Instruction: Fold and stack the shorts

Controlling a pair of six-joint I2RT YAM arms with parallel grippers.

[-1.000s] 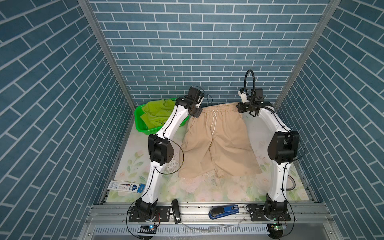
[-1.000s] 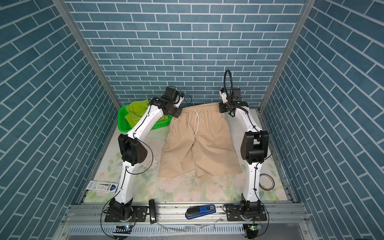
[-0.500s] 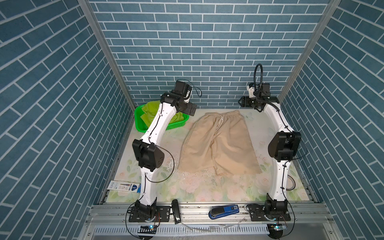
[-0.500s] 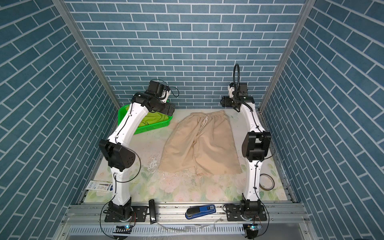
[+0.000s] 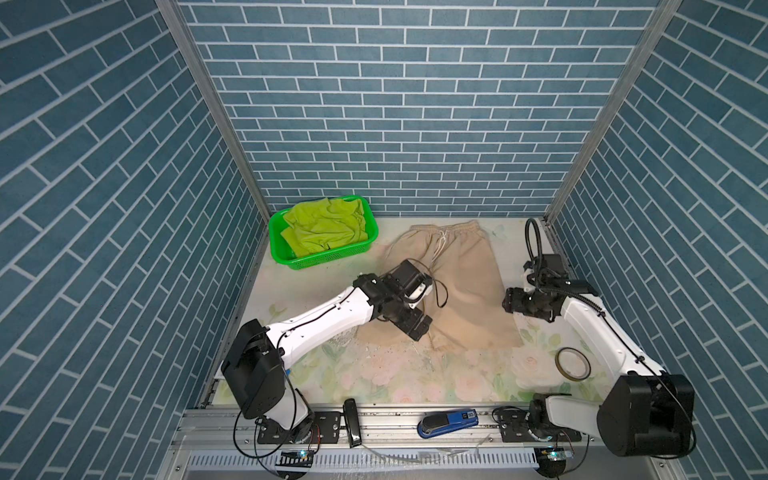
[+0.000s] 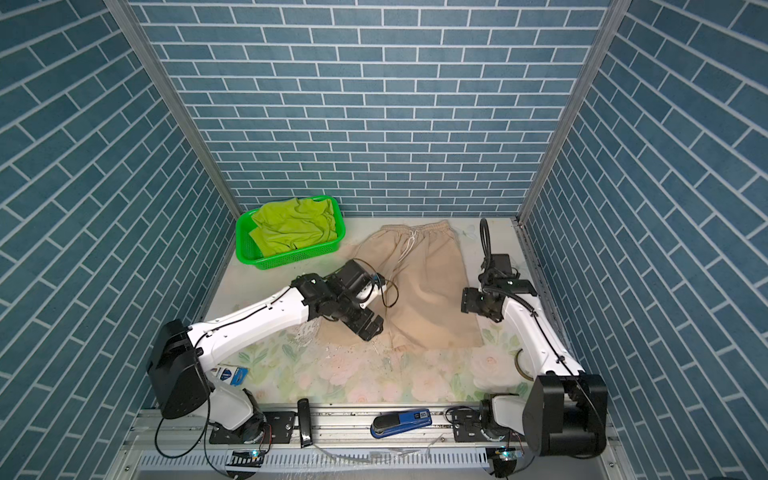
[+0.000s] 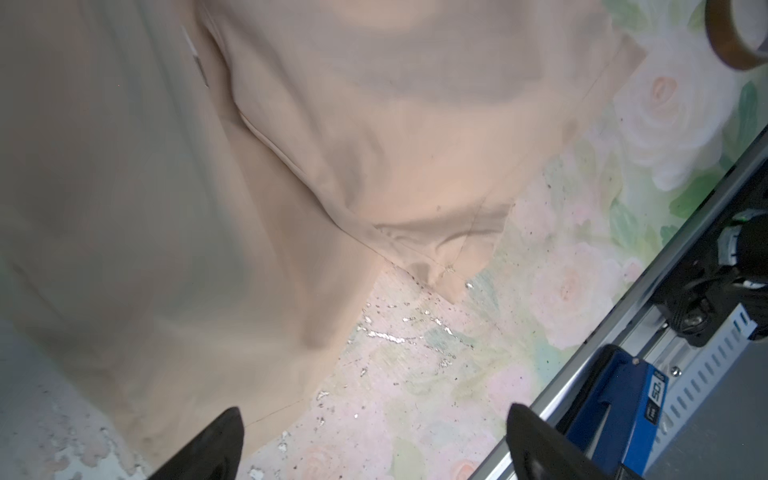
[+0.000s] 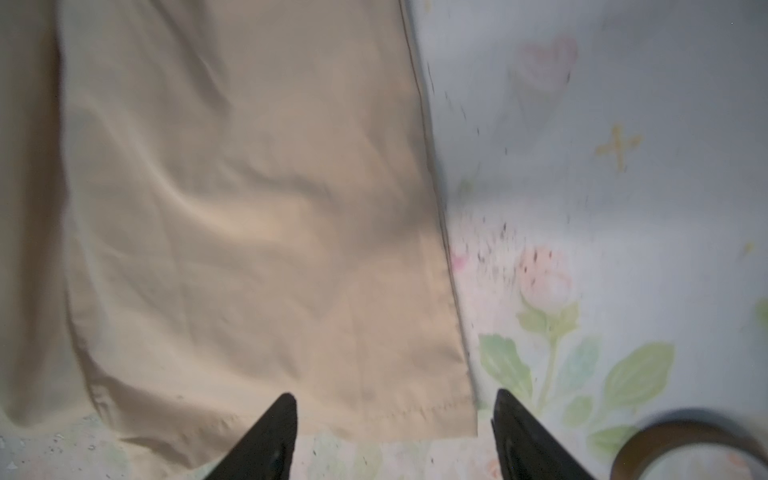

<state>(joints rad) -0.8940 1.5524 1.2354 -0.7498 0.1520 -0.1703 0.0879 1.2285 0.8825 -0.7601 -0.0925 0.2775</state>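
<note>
The beige shorts (image 5: 465, 282) lie flat on the floral table, waistband and white drawstring at the far end, both legs toward the front. My left gripper (image 5: 417, 328) hovers over the left leg's hem; in the left wrist view it (image 7: 374, 419) is open and empty above the hem edge. My right gripper (image 5: 508, 300) hangs beside the right leg's outer edge. In the right wrist view it (image 8: 395, 397) is open over the hem corner of the beige shorts (image 8: 257, 232). The lime green shorts (image 5: 322, 226) sit crumpled in the basket.
The bright green basket (image 5: 332, 259) stands at the back left. A brown tape roll (image 5: 573, 363) lies at the front right. On the front rail rest a blue stapler (image 5: 448, 422) and a black bar (image 5: 352, 428). A blue-white card (image 6: 232, 372) lies front left.
Both grippers let go of the waistband at the far end and opened. Both arms lifted, then swung forward and down to the leg hems. The beige shorts now lie flat.
</note>
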